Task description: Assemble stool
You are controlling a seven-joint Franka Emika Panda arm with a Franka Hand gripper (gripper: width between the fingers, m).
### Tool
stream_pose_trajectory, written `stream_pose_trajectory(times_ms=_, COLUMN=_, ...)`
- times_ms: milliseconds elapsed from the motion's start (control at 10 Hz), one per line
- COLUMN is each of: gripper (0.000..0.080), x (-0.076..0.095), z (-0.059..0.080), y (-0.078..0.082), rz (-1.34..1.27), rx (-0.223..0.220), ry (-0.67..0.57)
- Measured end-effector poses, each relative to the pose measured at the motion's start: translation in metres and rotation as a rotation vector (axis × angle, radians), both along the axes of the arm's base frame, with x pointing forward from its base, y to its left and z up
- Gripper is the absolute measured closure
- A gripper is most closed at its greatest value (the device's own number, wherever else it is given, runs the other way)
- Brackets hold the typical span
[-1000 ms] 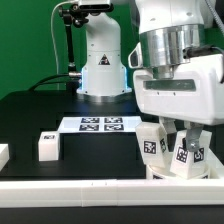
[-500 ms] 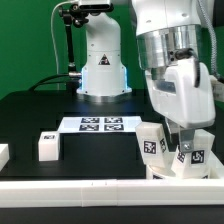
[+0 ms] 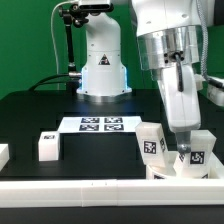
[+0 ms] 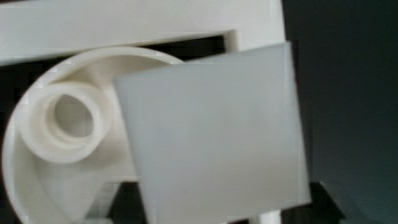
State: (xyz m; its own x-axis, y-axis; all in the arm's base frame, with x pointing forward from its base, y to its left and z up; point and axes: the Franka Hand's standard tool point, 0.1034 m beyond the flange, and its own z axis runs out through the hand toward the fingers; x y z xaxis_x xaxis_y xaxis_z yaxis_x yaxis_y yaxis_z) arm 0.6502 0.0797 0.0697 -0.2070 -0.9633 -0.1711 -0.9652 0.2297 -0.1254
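Observation:
My gripper [image 3: 187, 138] is shut on a white stool leg [image 3: 194, 157] and holds it upright on the round seat [image 3: 163, 171] at the exterior view's right. A second tagged leg [image 3: 150, 142] stands on the seat beside it. A third leg [image 3: 46, 146] stands loose on the table at the left. In the wrist view the held leg [image 4: 214, 110] fills the middle between my dark fingers [image 4: 128, 203]. The seat [image 4: 54, 165] with a round socket [image 4: 68, 118] lies behind it.
The marker board [image 3: 100, 124] lies at the middle back, in front of the arm's base [image 3: 102, 70]. A long white border rail [image 3: 90, 189] runs along the front edge. Another white piece [image 3: 3, 153] sits at the far left edge.
My gripper has turned about its upright axis with the leg in it; its broad face now points sideways. The leg's tag has stayed in about the same place. The other parts have not moved.

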Motion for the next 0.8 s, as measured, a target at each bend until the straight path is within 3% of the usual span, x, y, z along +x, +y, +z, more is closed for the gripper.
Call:
stream_pose_trajectory(times_ms=100, gripper=0.0377, x=0.0, z=0.0, y=0.0, rz=0.009, rx=-0.001, ry=-0.001)
stream_pose_trajectory(times_ms=200, gripper=0.0241, x=0.0, z=0.0, y=0.0, rz=0.014, rx=-0.002, ry=-0.002)
stream_pose_trajectory(times_ms=300, gripper=0.0178, x=0.001, z=0.003, y=0.001, rz=0.047, rx=-0.006, ry=-0.01)
stream_pose_trajectory(times_ms=600, gripper=0.0151, x=0.006, z=0.016, y=0.012, rz=0.105, rx=-0.008, ry=-0.031)
stream_pose_trajectory(times_ms=800, gripper=0.0151, x=0.005, z=0.015, y=0.012, rz=0.165, rx=-0.018, ry=-0.039)
